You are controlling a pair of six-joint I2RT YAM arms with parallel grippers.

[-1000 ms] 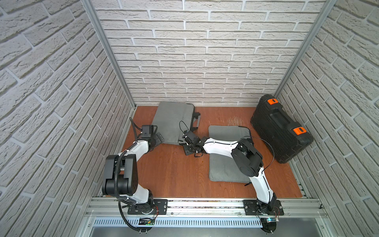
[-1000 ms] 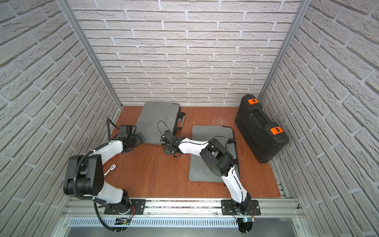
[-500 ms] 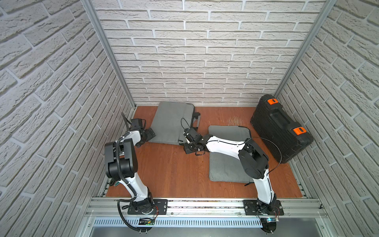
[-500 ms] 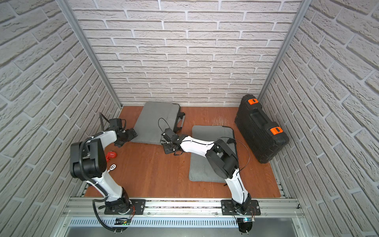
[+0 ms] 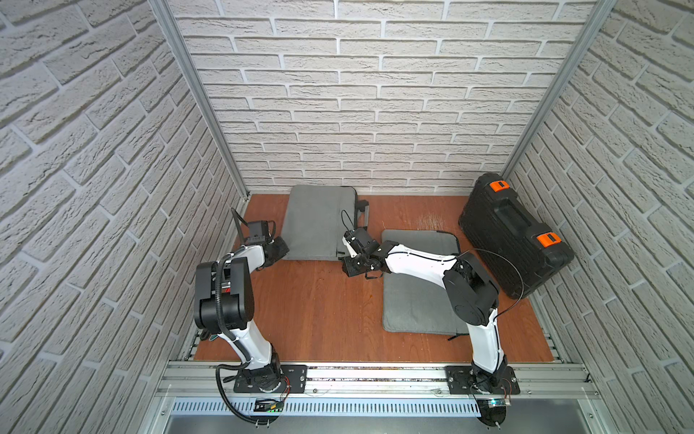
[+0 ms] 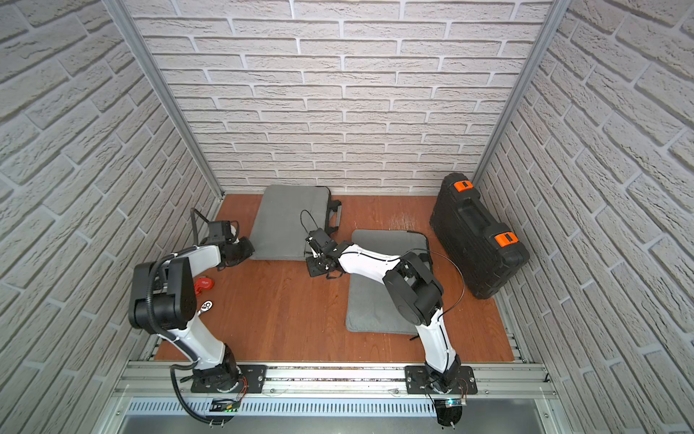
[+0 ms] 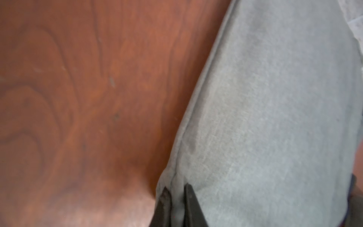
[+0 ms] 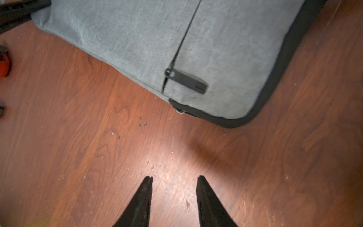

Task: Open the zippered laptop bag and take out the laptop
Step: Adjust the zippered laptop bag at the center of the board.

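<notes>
Brick-pattern walls ring a wooden bench [image 5: 319, 300] flanked by two robot arms.
Black case [image 5: 514, 240] sits at the far right corner; the grey laptop bag [image 5: 319, 221] lies flat against the far edge, left of centre. Left gripper [image 7: 176, 188] is clamped on the bag's near-left corner fabric; right gripper [image 8: 174, 177] hovers, jaws apart, over bare wood near the zipper pull [image 8: 186, 80].

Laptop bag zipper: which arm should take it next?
Right. The right gripper is open and empty, facing the zipper pull; the left gripper is shut on the laptop bag's other near corner, anchoring it.
</notes>
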